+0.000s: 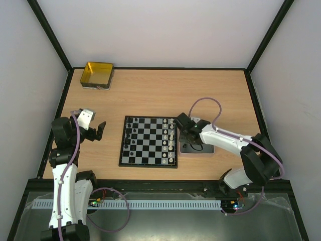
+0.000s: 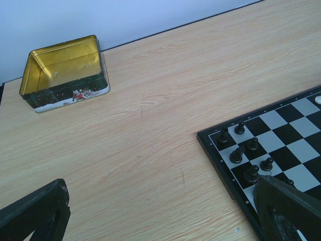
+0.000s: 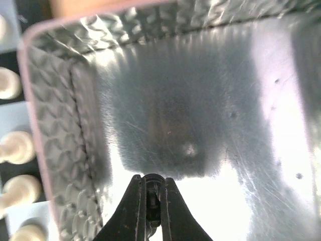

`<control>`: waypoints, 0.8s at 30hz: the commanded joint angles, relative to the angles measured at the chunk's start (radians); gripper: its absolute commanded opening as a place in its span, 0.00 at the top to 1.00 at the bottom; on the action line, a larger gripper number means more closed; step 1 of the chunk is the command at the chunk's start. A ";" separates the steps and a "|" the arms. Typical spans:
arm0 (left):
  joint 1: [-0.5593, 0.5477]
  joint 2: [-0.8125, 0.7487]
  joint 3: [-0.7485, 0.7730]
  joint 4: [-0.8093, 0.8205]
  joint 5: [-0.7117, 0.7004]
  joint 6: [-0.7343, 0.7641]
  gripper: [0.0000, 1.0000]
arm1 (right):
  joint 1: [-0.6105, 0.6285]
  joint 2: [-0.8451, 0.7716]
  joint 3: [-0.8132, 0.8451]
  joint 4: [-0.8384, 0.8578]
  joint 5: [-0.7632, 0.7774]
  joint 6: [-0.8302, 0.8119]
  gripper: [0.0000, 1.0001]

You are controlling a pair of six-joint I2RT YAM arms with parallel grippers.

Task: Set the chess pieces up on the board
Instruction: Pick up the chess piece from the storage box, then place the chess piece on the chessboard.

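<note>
The board (image 1: 148, 142) lies mid-table, with black chess pieces (image 1: 129, 133) along its left side and white ones (image 1: 171, 141) along its right. My right gripper (image 1: 189, 142) reaches down into the grey metal tray (image 1: 206, 149) beside the board's right edge. In the right wrist view its jaws (image 3: 152, 184) are shut on a small black chess piece (image 3: 153, 195) just above the tray floor (image 3: 165, 100). White pieces (image 3: 17, 147) show past the tray's left rim. My left gripper (image 1: 94, 123) hovers open left of the board, with nothing between its fingers (image 2: 35, 213).
A gold-yellow tin (image 1: 97, 75) sits open at the table's back left corner and also appears in the left wrist view (image 2: 65, 70). Black pieces (image 2: 244, 150) stand on the board's near corner there. Dark frame rails border the table.
</note>
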 commanded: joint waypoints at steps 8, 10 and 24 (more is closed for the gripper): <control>0.005 -0.002 -0.011 0.004 -0.014 -0.013 0.01 | 0.312 0.028 0.381 -0.255 0.143 0.145 0.98; 0.006 0.010 -0.011 0.014 -0.038 -0.026 0.01 | 0.384 0.095 0.460 -0.265 0.147 0.164 0.98; 0.047 0.104 0.004 0.074 -0.232 -0.137 0.01 | 0.620 0.577 0.947 -0.315 0.092 0.111 0.98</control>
